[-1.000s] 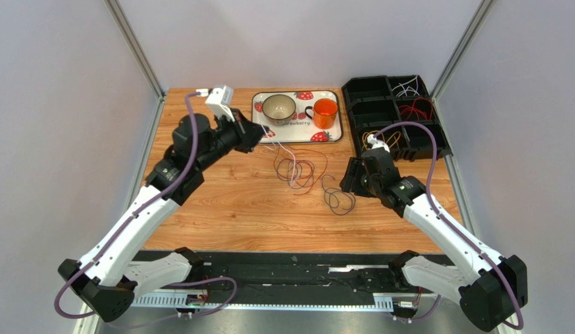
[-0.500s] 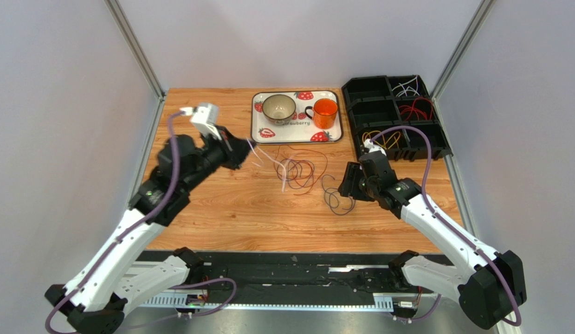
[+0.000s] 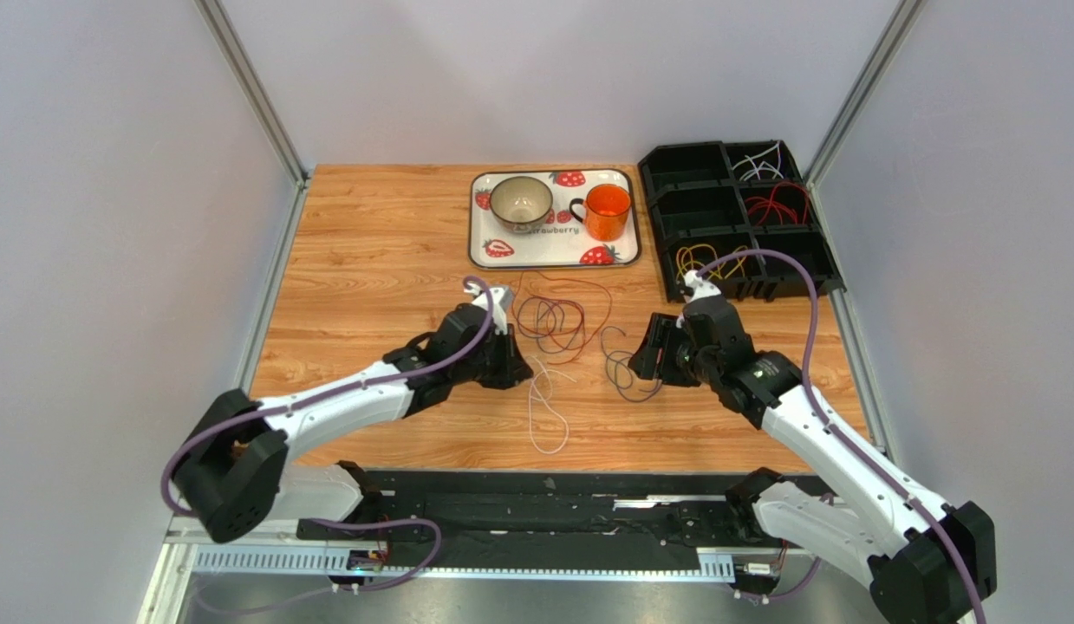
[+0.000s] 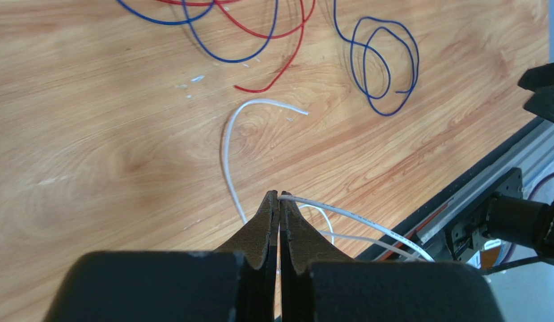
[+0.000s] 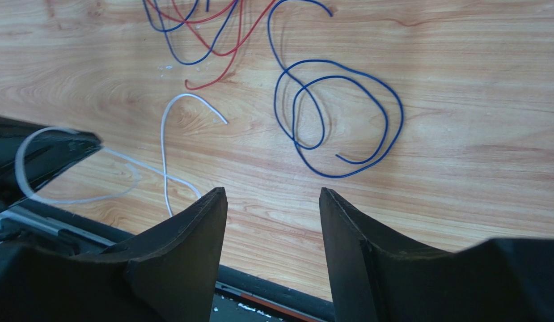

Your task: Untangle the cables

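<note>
A white cable lies looped on the wooden table near the front, apart from the others. My left gripper is shut on it; the left wrist view shows the jaws pinching the white cable. A red and blue tangle lies behind it, also in the left wrist view. A separate blue coil lies just left of my right gripper. The right wrist view shows that gripper open and empty, above the table short of the blue coil and right of the white cable.
A strawberry tray with a bowl and an orange mug stands at the back. A black compartment bin holding sorted cables is at the back right. The black front rail runs along the table's near edge.
My left gripper has swung down from high at the back left to the table's middle front, laying the white cable down in front of the tangle. The right gripper has shifted slightly.
</note>
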### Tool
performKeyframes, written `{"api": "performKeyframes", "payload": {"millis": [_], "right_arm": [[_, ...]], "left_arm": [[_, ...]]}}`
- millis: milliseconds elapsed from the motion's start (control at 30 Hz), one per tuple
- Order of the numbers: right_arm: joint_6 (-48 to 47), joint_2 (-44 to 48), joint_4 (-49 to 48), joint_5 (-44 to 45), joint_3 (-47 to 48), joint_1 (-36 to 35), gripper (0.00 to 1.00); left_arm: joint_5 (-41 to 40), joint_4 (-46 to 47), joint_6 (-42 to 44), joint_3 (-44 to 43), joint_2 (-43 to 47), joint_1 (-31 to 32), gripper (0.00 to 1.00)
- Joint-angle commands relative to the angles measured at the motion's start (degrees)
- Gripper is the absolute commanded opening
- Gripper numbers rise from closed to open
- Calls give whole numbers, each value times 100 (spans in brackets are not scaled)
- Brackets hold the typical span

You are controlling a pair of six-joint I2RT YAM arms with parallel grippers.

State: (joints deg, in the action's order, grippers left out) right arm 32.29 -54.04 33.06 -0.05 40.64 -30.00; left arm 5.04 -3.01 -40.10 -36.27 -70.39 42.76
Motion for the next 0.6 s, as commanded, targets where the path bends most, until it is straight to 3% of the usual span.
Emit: {"api": "performKeyframes", "payload": {"millis": [0, 300, 567], "right_arm": [[49, 210, -264, -572, -162, -85, 57], [76, 157, -774, -1181, -479, -603, 59], [-153, -711, -792, -698, -57, -1614, 60]], "left_arm": [[-117, 757, -147, -398, -703, 162, 0], [-161, 1548, -341, -161, -1670, 338, 0], [-495, 1891, -464, 208, -1856, 461, 0]]}}
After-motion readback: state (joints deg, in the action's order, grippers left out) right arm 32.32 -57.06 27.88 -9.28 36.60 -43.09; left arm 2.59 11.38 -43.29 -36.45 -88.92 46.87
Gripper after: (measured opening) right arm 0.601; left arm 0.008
